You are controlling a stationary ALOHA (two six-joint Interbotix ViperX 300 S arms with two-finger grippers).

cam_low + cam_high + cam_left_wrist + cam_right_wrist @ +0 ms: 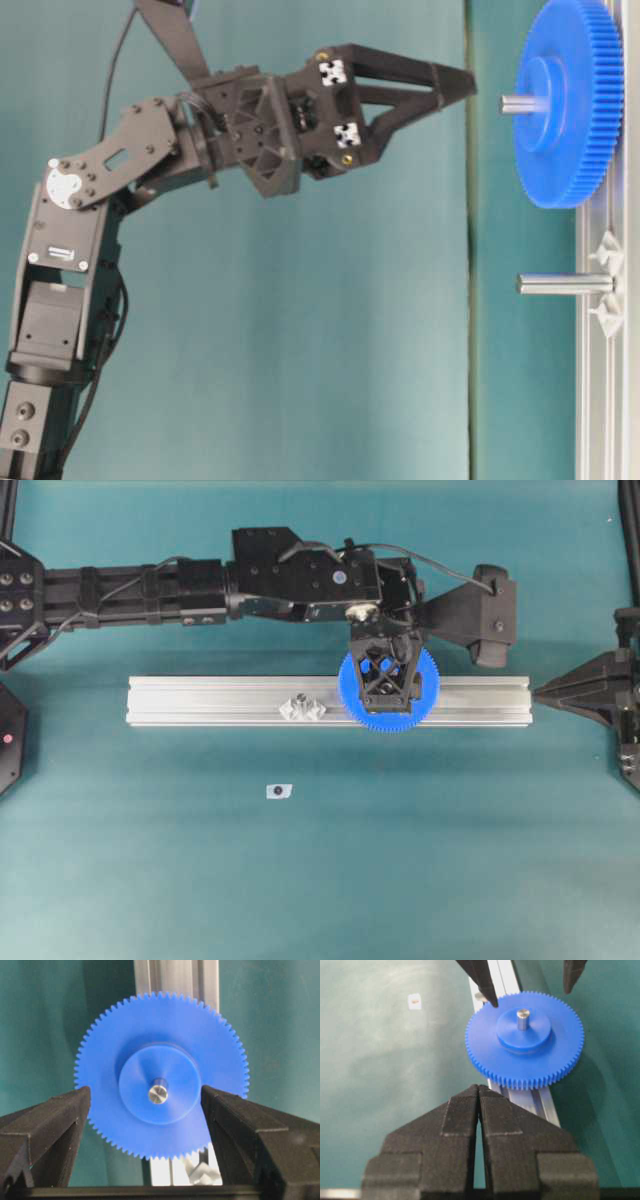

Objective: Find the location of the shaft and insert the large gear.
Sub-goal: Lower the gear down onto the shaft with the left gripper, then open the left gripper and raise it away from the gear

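Note:
The large gear (386, 721), bright blue, lies flat on the aluminium rail (200, 700). It is threaded over an upright pale metal pin (158, 1094) whose tip pokes out of the hub. My left gripper (145, 1092) hovers above the gear (165, 1025). It is open, its fingers (60, 1115) wide of the hub and touching nothing. The shaft (565, 284), flanked by two clear mounts, stands bare on the rail left of the gear (565, 110). My right gripper (479, 1087) is shut and empty, off the rail's right end.
A small flat white patch with a dark spot lies alone on the green table in front of the rail. The left arm (150, 585) stretches across behind the rail. Black arm bases sit at both table edges.

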